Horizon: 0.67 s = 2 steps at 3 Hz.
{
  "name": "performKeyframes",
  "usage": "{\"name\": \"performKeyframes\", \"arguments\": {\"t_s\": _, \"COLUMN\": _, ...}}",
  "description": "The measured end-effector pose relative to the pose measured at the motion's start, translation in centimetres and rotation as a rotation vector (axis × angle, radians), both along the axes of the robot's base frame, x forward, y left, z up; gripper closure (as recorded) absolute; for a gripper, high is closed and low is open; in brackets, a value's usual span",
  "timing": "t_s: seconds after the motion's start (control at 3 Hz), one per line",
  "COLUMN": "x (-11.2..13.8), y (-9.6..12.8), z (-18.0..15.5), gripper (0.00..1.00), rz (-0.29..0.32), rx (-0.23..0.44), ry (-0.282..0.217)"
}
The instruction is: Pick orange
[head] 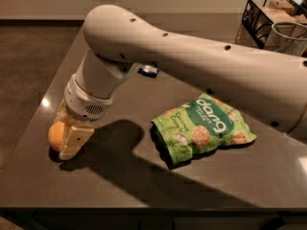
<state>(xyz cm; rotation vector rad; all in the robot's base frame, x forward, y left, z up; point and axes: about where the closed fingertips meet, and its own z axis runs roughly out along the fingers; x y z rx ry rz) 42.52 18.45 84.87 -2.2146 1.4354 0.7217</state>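
Note:
The orange [54, 134] is a small round fruit near the table's front-left corner. My gripper [68, 143] hangs from the big white arm and is down at table height, right against the orange's right side, covering part of it. The cream-coloured end of the gripper overlaps the fruit. The orange looks to be resting on the dark table [120, 186].
A green "dang" snack bag [204, 131] lies at the table's middle right. A small dark wrapped item [149, 70] lies behind the arm. A black wire basket [261, 16] and a clear container [288, 35] stand at the back right. The table's left edge is close to the orange.

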Motion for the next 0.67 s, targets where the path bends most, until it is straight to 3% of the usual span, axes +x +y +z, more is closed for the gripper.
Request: {"name": "performKeyframes", "arguments": {"t_s": 0.67, "x": 2.0, "y": -2.1, "z": 4.3, "gripper": 0.88, "rz": -0.050, "rx": -0.026, "ry": 0.040}}
